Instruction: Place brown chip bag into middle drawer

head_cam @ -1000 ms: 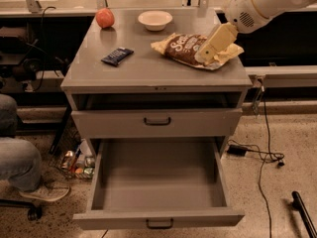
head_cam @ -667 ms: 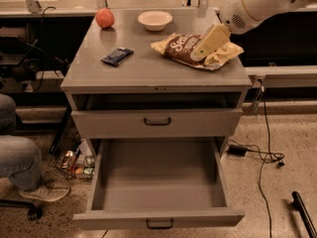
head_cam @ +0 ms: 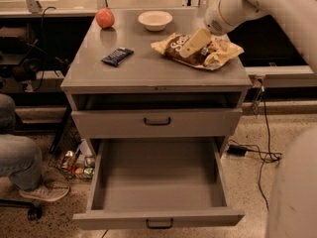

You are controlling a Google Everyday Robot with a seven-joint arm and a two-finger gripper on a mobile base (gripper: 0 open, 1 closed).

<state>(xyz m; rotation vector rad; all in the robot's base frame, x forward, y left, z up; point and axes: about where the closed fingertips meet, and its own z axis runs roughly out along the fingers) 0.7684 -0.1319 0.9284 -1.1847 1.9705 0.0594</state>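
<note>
**Desk seen from the front.** You are looking down on the grey desk (head_cam: 148,71). Your gripper (head_cam: 194,42) is reaching in from the 1 o'clock side, and its pale tip is lying over the middle of the brown chip bag (head_cam: 218,52). It is open and is not gripping the bag. The bag is lying flat at 2 o'clock on the desk top. The white bowl (head_cam: 155,20) is sitting at 12 o'clock, near the bag. The red-orange fruit (head_cam: 105,18) is sitting at 11 o'clock. The dark blue wrapped bar (head_cam: 117,56) is lying at 9 o'clock, well apart from the bag. At 6 o'clock, the middle drawer (head_cam: 158,182) is standing pulled out beneath the closed upper drawer (head_cam: 114,124).
</note>
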